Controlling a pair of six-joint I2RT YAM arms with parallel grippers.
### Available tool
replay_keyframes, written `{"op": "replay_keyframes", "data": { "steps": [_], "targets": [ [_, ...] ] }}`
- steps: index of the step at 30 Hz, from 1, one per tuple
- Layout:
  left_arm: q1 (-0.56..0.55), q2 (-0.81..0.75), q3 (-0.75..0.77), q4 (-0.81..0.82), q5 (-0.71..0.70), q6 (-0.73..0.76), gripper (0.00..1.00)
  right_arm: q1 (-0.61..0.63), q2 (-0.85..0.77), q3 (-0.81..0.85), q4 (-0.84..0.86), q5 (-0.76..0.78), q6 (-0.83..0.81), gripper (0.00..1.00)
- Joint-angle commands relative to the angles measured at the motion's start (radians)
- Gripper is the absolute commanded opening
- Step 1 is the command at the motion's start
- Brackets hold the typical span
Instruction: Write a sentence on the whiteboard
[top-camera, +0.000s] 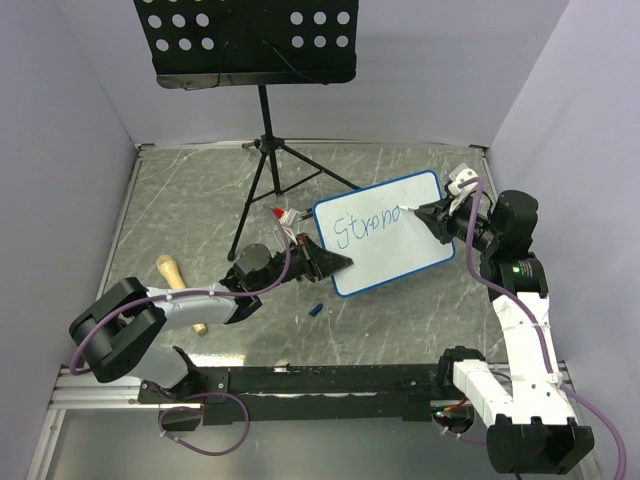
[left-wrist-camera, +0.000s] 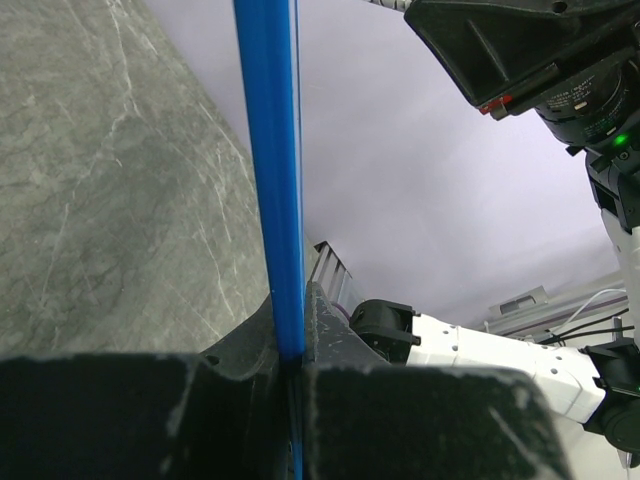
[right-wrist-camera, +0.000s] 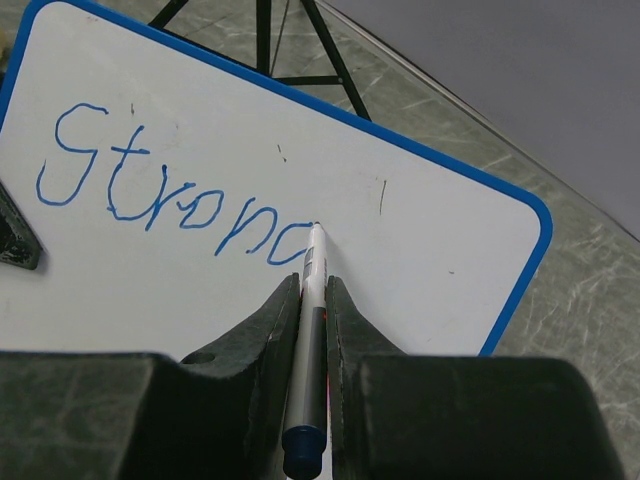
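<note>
The whiteboard (top-camera: 385, 245), white with a blue frame, is held up tilted above the table. My left gripper (top-camera: 340, 262) is shut on its left blue edge (left-wrist-camera: 272, 180). My right gripper (top-camera: 420, 212) is shut on a white marker (right-wrist-camera: 312, 300) with a blue end. The marker tip touches the board. The sentence (right-wrist-camera: 170, 195) reads "Stron" plus a part-drawn letter in blue. It also shows in the top view (top-camera: 367, 224).
A black perforated music stand (top-camera: 250, 40) on a tripod stands behind the board. A wooden object (top-camera: 175, 280) lies at the left, a small blue cap (top-camera: 315, 310) in front of the board, and a red-tipped item (top-camera: 282, 216) beside the board's left edge.
</note>
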Motion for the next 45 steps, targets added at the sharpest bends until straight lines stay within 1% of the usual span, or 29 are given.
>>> {"op": "replay_keyframes", "data": {
  "steps": [1, 8, 20, 26, 32, 38, 45],
  "targets": [
    [-0.005, -0.023, 0.055, 0.214, 0.048, -0.006, 0.01, -0.007, 0.002, 0.029, 0.006, -0.01, -0.008, 0.0],
    [-0.002, -0.061, 0.035, 0.194, -0.017, 0.01, 0.01, -0.007, -0.03, 0.003, -0.052, -0.012, -0.036, 0.0],
    [0.006, -0.088, 0.012, 0.179, -0.061, 0.011, 0.01, -0.007, -0.069, -0.036, -0.118, -0.024, -0.046, 0.0],
    [0.007, -0.087, 0.006, 0.186, -0.057, 0.007, 0.01, -0.005, -0.08, -0.057, -0.136, -0.044, -0.043, 0.0],
    [0.006, -0.073, 0.009, 0.199, -0.041, -0.003, 0.01, 0.003, -0.06, -0.043, -0.13, -0.089, -0.003, 0.0],
    [0.006, -0.075, 0.006, 0.202, -0.04, -0.007, 0.01, 0.021, -0.049, -0.033, -0.109, -0.093, 0.035, 0.0],
    [0.006, -0.056, 0.008, 0.213, -0.027, -0.018, 0.01, 0.026, -0.006, 0.026, -0.031, -0.102, 0.122, 0.0]
  ]
}}
